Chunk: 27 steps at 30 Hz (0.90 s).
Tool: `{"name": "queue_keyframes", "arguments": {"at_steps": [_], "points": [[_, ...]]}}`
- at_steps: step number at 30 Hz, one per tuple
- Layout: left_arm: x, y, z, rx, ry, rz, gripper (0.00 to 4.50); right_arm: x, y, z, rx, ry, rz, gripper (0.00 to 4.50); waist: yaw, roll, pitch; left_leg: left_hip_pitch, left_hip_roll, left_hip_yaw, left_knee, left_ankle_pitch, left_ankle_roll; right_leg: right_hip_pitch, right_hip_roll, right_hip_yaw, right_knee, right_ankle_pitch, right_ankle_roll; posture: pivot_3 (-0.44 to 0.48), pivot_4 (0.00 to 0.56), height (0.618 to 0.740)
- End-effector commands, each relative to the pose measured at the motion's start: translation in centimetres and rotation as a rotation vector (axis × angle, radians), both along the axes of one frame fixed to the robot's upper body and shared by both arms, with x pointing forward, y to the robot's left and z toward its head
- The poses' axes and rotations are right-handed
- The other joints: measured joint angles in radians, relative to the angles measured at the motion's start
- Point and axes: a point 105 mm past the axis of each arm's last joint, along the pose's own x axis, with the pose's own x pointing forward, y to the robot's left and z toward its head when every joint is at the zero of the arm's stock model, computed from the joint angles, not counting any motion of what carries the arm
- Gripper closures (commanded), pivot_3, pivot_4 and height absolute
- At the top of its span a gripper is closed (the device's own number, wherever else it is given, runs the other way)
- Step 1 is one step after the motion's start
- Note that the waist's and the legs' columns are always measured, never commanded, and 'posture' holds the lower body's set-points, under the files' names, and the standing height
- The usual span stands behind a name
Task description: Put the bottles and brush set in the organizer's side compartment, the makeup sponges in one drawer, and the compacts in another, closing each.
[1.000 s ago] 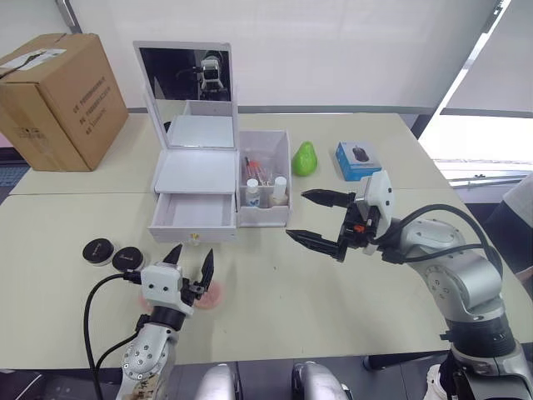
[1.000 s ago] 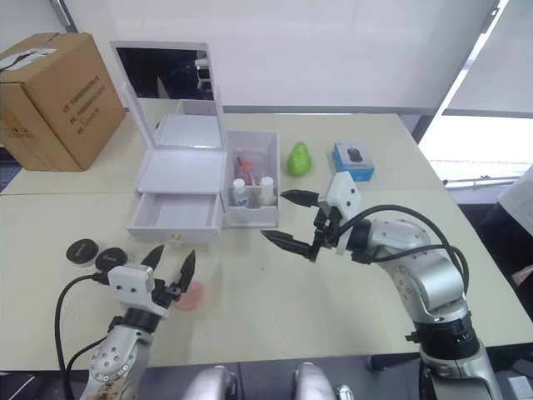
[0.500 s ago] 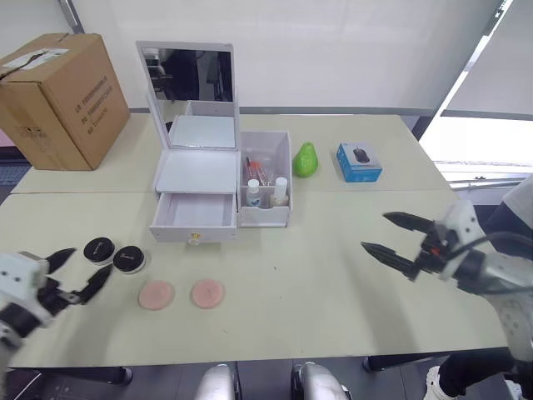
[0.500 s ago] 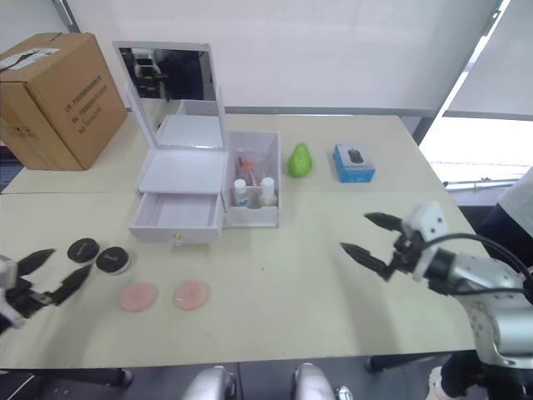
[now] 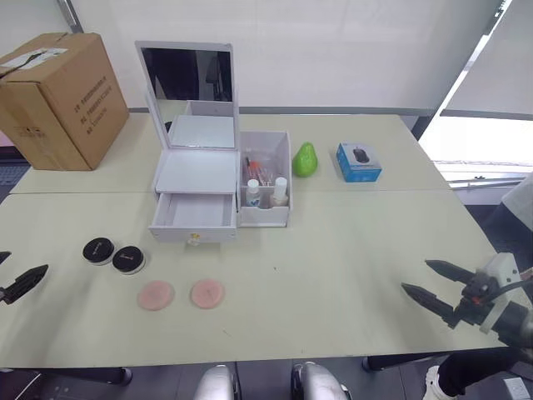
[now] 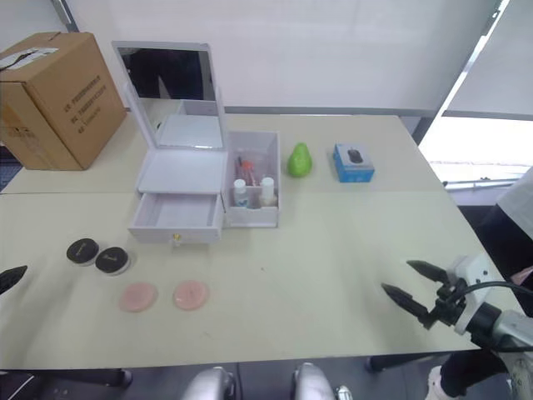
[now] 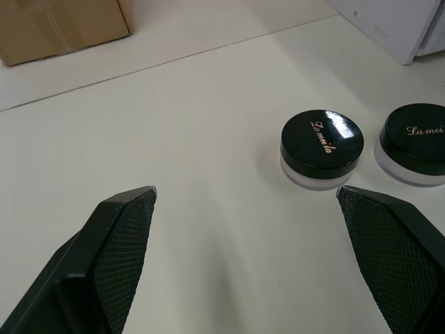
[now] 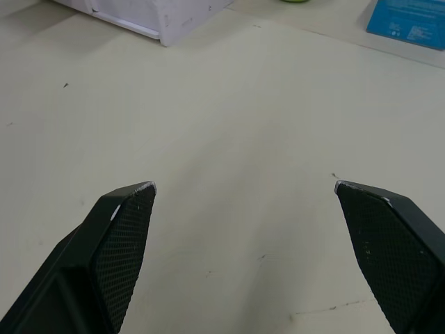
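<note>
Both grippers hang spread and empty as I watch: my left gripper [image 7: 245, 198] near two black compacts [image 5: 114, 254], my right gripper [image 6: 415, 291] over the bare table [image 6: 316, 250]. Two pink makeup sponges [image 5: 181, 294] lie before the white organizer [image 5: 218, 179], its lower drawer [image 5: 192, 217] open, bottles [image 5: 265, 192] in the side compartment.
</note>
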Motion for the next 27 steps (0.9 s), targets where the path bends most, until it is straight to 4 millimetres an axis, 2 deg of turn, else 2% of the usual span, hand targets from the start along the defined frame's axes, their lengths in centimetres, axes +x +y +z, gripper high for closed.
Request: {"name": "queue_keyframes", "arguments": {"at_steps": [1, 4, 7, 11, 16, 20, 22, 25, 27], "points": [[0.2, 0.0, 1.0, 0.038, -0.001, -0.021, 0.03, 0.2, 0.0, 1.5, -0.019, -0.069, 0.000, 0.00, 0.000, 0.000, 0.000, 0.000, 0.000, 0.000, 0.000, 0.000, 0.000, 0.000, 0.000, -0.002, 0.000, 0.000, 0.000, 0.000, 0.150, 0.740], [0.0, -0.9, 0.0, 0.014, 0.016, -0.041, 0.03, 0.5, 0.8, 2.1, -0.011, -0.083, 0.029, 0.00, 0.000, 0.000, 0.000, 0.000, 0.000, 0.000, 0.000, 0.000, 0.000, 0.001, -0.002, -0.007, 0.000, 0.000, 0.000, 0.000, 0.150, 0.740], [-0.2, -2.6, -0.7, -0.020, 0.010, -0.075, 0.03, 1.2, 2.5, 3.3, 0.011, -0.113, 0.091, 0.00, -0.001, 0.001, 0.000, 0.000, 0.001, 0.000, 0.000, 0.000, 0.000, 0.001, -0.004, -0.008, 0.000, 0.000, 0.000, 0.000, 0.150, 0.740], [-1.0, -6.3, -1.9, -0.085, -0.027, -0.109, 0.03, 2.7, 6.7, 5.7, 0.036, -0.179, 0.237, 0.00, -0.004, 0.000, 0.000, 0.000, 0.002, 0.000, 0.001, 0.000, 0.000, 0.003, -0.004, -0.009, 0.000, 0.000, 0.000, 0.000, 0.150, 0.740], [-2.2, -9.9, -2.7, -0.140, -0.055, -0.121, 0.03, 3.8, 10.7, 7.9, 0.068, -0.229, 0.382, 0.00, 0.001, -0.002, 0.000, 0.000, 0.001, -0.001, 0.002, 0.001, 0.001, 0.002, -0.002, -0.010, 0.000, 0.000, 0.000, 0.000, 0.150, 0.740], [-3.0, -15.0, -3.2, -0.197, -0.059, -0.202, 0.03, 4.6, 13.9, 9.4, 0.106, -0.268, 0.504, 0.00, 0.007, -0.004, 0.000, -0.001, 0.000, -0.001, 0.003, 0.001, 0.001, 0.003, -0.003, -0.010, 0.000, 0.000, 0.000, 0.000, 0.150, 0.740], [-3.5, -18.5, -3.6, -0.242, -0.043, -0.266, 0.03, 5.1, 15.2, 10.0, 0.116, -0.288, 0.555, 0.00, 0.009, -0.004, 0.000, -0.001, -0.001, -0.002, 0.004, 0.001, 0.001, 0.003, -0.003, -0.009, 0.000, 0.000, 0.000, 0.000, 0.150, 0.740], [-4.3, -22.7, -4.1, -0.291, -0.008, -0.358, 0.03, 5.3, 16.6, 10.2, 0.125, -0.293, 0.622, 0.00, 0.011, -0.004, 0.000, -0.002, -0.001, -0.003, 0.006, 0.004, 0.006, 0.004, -0.002, -0.009, 0.000, 0.000, 0.000, 0.000, 0.150, 0.740], [-4.6, -24.7, -4.7, -0.297, 0.019, -0.403, 0.03, 4.9, 17.6, 10.2, 0.128, -0.283, 0.678, 0.00, 0.012, -0.004, 0.000, -0.002, -0.001, -0.004, 0.007, 0.005, 0.008, 0.004, -0.001, -0.009, 0.000, 0.000, 0.000, 0.000, 0.150, 0.740]]}}
